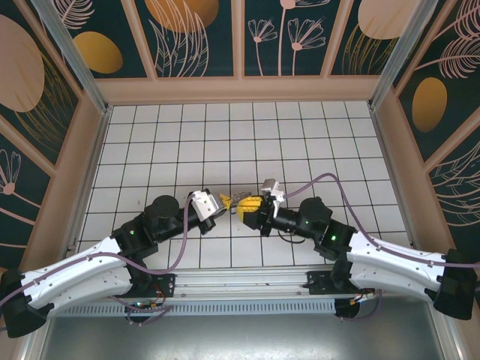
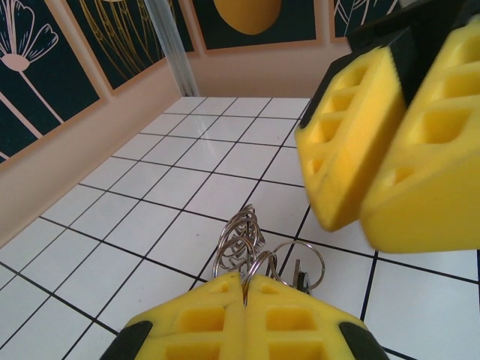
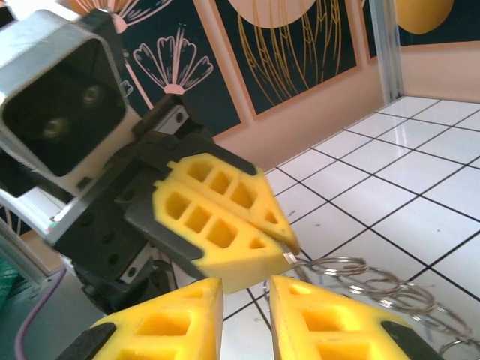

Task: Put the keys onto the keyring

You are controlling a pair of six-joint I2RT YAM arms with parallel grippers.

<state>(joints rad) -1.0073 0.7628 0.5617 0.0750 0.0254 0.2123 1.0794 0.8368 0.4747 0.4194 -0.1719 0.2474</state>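
The keyring (image 2: 240, 241) is pinched between the closed fingers of the left gripper (image 2: 244, 280), near the middle of the table (image 1: 225, 135). The right gripper (image 3: 246, 291) is seen narrowly open, empty, just beside it.

Lab test booth: tiled tabletop (image 1: 225, 135), aluminium posts (image 1: 70, 56), printed floral walls (image 1: 195, 37).

We look down from above and behind the arm bases onto the white tiled table (image 1: 300, 142). Our left wrist camera sits close behind the yellow latticed left gripper (image 2: 245, 283), facing the matching right gripper (image 2: 356, 225); the right wrist camera looks back the opposite way. All three share the looped grey metal keyring (image 1: 238, 197).
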